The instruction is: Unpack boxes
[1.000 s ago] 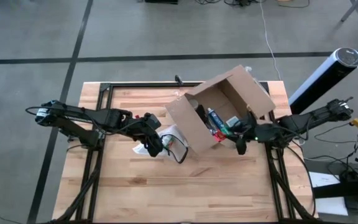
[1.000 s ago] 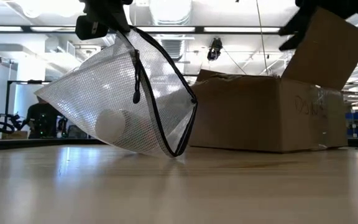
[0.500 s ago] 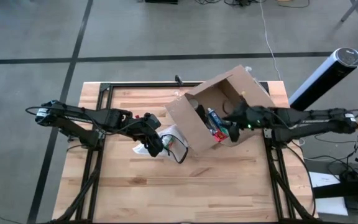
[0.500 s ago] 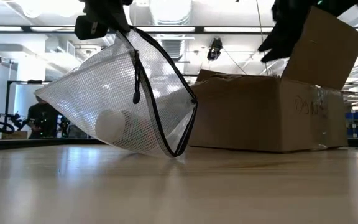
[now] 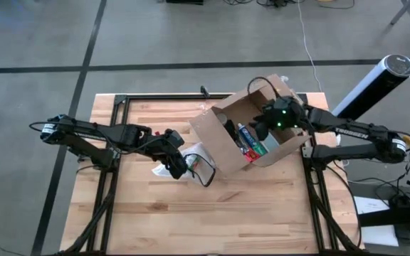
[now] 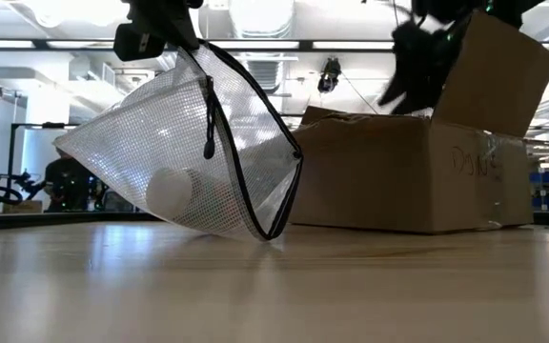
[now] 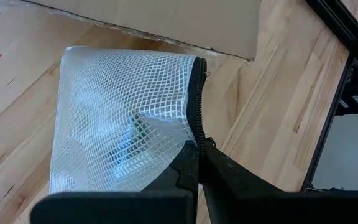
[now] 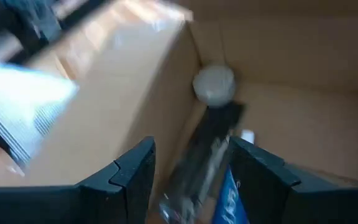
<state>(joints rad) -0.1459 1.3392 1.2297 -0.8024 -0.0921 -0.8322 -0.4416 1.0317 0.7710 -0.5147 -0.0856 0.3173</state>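
— The box (image 5: 251, 131) sits open at the table's far right. To its left, we see the left gripper (image 5: 179, 165) pinching the mesh pouch (image 5: 194, 160), something white inside.

— In the box we make out a blue-and-red item (image 5: 250, 141); the right gripper (image 5: 260, 129), fingers spread, hangs over it.

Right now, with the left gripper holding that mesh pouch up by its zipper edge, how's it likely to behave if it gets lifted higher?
The mesh pouch sags from the left gripper, so it is probably floppy. A white round thing sits low inside and would likely slide around. The pouch looks light.
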